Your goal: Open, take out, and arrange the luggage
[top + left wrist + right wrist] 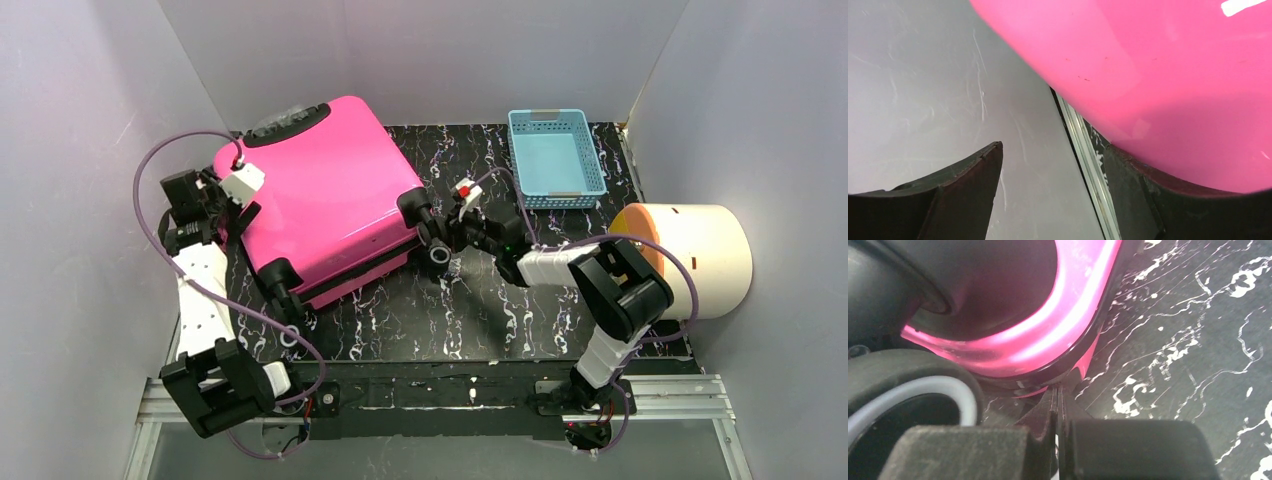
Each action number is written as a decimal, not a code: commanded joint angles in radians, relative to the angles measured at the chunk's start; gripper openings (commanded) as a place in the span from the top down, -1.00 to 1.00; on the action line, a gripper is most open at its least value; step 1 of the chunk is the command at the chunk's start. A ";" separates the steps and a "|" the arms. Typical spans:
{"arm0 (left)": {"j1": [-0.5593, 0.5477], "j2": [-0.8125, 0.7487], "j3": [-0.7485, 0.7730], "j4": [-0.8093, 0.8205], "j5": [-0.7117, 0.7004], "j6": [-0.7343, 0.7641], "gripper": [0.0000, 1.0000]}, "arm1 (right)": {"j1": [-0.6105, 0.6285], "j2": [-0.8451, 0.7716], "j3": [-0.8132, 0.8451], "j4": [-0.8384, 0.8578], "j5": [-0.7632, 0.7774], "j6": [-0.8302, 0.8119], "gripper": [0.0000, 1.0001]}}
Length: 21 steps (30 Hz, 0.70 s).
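Observation:
The hot-pink luggage [320, 195] lies flat and closed on the black marbled table [500, 300], handle toward the back, black wheels [438, 255] toward the front right. My left gripper [240, 213] is open at the case's left side; in the left wrist view [1054, 147] its right finger [1148, 195] rests against the pink shell [1158, 80] and the left finger is free. My right gripper [442, 237] is shut at the wheel end. In the right wrist view [1057, 387] its tips touch the case's seam [1068, 355] beside a wheel [908, 400]. I cannot see anything held between them.
A light-blue plastic basket [515, 160] stands at the back right. A cream cylinder [700, 255] lies on its side off the table's right edge. Grey walls close in the left, back and right. The left wall [923, 90] is close to my left gripper.

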 commanded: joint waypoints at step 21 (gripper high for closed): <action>-1.117 -0.094 0.322 -0.844 -0.087 0.477 -0.97 | 0.173 0.016 0.019 0.195 -0.154 0.087 0.97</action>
